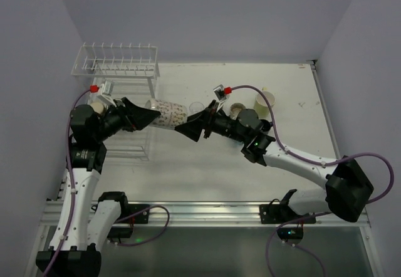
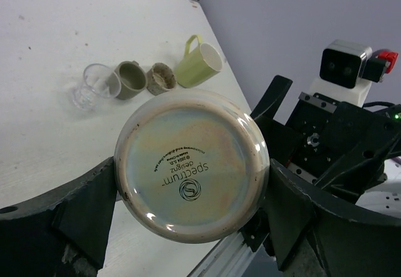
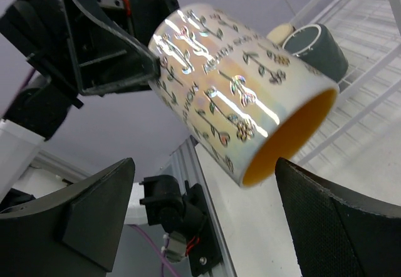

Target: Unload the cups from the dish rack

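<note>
Left pincer (image 2: 191,192) seemingly level around cup (image 3: 232,89)

Both arms reaching inward, left claw (image 1: 152,117) clamped on a cup (image 1: 170,113); right claw (image 1: 186,127) spread open, facing it

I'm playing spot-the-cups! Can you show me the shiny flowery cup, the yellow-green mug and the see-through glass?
The shiny flowery cup (image 3: 238,95): right wrist view, on its patterned side.
The yellow-green mug (image 2: 193,71): left wrist view, on its outer wall.
The see-through glass (image 2: 89,89): left wrist view, on its clear side.
</note>
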Available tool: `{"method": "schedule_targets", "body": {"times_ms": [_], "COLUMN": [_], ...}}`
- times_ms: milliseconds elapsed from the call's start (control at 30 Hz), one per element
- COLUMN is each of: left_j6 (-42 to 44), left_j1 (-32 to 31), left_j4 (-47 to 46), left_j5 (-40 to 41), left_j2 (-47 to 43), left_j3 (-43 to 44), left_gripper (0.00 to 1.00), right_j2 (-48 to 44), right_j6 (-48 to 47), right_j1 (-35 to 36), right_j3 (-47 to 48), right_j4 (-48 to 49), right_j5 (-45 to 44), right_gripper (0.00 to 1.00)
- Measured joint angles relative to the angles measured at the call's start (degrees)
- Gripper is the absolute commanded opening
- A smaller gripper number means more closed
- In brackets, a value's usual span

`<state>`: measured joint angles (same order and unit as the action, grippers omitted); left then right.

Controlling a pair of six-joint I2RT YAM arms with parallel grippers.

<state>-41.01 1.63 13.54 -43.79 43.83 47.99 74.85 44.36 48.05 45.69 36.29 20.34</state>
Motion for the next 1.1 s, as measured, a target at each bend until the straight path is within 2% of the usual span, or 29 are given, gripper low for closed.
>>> {"method": "schedule_targets", "body": {"times_ms": [267,400,433,500,533,567,600,633,667,767,900,1100], "left_j6": [-6.2,-8.7,-9.4,-11.2,-13.0,-14.3,-15.5,-16.5,-16.7,-15.7,-12.7,-1.2], "left_j1": [-3.5,-5.2,-5.5,-5.9,-6.0,-6.3,-6.6,-7.1,-7.6,-8.9,-9.8,-9.5], "left_j4": [-11.0,-16.4,-17.6,-19.5,-20.7,-21.4,-21.9,-22.2,-22.4,-22.1,-20.6,-15.7], "left_j5": [-3.3,-3.9,-3.7,-4.0,-4.3,-4.8,-5.2,-5.8,-5.8,-5.7,-6.3,-3.5], "left_j2": [-0.9,-2.4,-3.0,-3.8,-4.4,-4.9,-5.2,-5.7,-6.2,-7.1,-6.5,-4.3], "left_j3": [-7.6,-10.5,-11.4,-13.0,-13.5,-13.9,-14.0,-14.1,-14.1,-14.1,-14.1,-12.7], "left_gripper": [0.00,0.00,0.00,0.08,0.14,0.33,0.42,0.52,0.69,0.90,1.00,1.00], "right_j2": [3.3,4.9,5.1,5.1,5.1,5.0,4.9,4.4,3.5,1.7,-1.9,-7.9], "right_j6": [2.0,4.8,6.0,8.1,9.9,11.5,12.5,13.4,13.5,13.1,10.6,2.7], "right_j1": [-0.1,0.0,0.0,0.1,0.1,0.1,0.3,0.7,1.0,1.5,1.6,1.0], "right_j3": [1.1,0.4,-0.1,-1.5,-2.4,-3.4,-4.1,-4.9,-5.7,-7.5,-8.1,-6.8], "right_j4": [5.3,9.8,11.5,14.8,17.3,19.8,22.4,25.0,26.1,27.0,20.5,-3.4], "right_j5": [0.3,0.4,1.0,2.0,2.8,3.7,4.4,5.0,5.0,5.0,5.0,0.8], "right_gripper": [0.71,0.50,0.35,0.23,0.12,0.04,0.00,0.00,0.00,0.00,0.00,0.00]}}
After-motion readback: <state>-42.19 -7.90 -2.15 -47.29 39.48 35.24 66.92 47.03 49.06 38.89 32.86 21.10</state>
